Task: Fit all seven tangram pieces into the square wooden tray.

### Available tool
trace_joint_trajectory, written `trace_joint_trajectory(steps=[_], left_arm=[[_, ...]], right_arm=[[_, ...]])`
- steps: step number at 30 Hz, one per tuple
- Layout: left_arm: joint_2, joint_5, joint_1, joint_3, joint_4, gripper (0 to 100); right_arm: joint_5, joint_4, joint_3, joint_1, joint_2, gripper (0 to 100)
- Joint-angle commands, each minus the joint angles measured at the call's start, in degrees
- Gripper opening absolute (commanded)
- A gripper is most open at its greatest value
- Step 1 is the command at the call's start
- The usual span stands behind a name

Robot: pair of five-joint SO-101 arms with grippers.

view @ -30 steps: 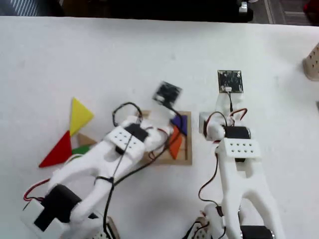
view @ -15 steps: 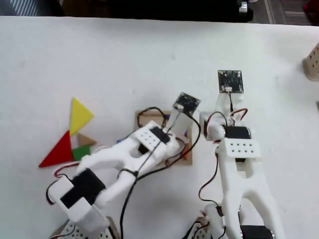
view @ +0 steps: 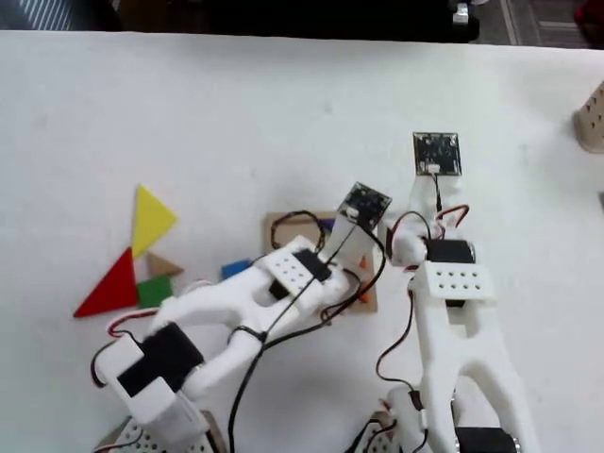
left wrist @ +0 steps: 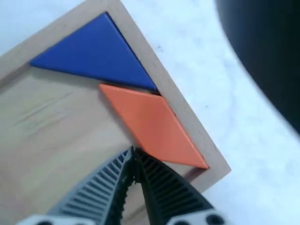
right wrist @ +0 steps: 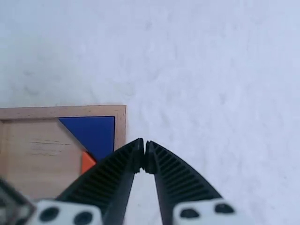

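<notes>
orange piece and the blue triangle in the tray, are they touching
Touching. The left wrist view shows the orange piece meeting the blue triangle near the right end of its lower edge, with a thin wedge of wood of the tray showing between them toward the left.

**Left arm** (view: pixel 293 274): swung rightward across the wooden tray (view: pixel 279 225). Its wrist board (view: pixel 366 203) went from above the tray's far edge to the far right corner, and the rear links turned with it.
**Blue piece** (view: pixel 236 269), left of the tray: uncovered as the arm cleared it.
**Orange piece** (view: pixel 362 294): formerly in plain sight, now mostly under the arm.
**Tray:** possibly nudged slightly right, though the arm hides too much to be sure.
</notes>
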Motion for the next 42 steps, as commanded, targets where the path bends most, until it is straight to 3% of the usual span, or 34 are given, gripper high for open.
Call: trace_joint_trajectory(steps=[1, 8, 15, 29, 35, 42], left_arm=[[-1.5, 0.1, -3.0, -2.5, -1.4, 2], [-9.1, 0.1, -5.0, 1.8, -1.1, 2], [-11.2, 0.1, 3.3, 5.5, -1.2, 2], [2.1, 0.6, 2.0, -5.5, 0.5, 2], [0.8, 0.6, -1.9, -5.6, 0.9, 2], [-13.5, 0.0, -9.0, -5.2, 14.0, 2]], right_arm=[[0.8, -1.5, -2.2, 0.2, -2.1, 1.8], [0.8, -1.4, -2.2, 0.2, -2.1, 1.8], [0.8, -1.4, -2.2, 0.2, -2.1, 1.8], [0.8, -1.5, -2.1, 0.2, -2.1, 1.8], [0.8, -1.4, -2.1, 0.2, -2.1, 1.8], [0.8, -2.0, -1.5, -0.2, -2.0, 1.8]])
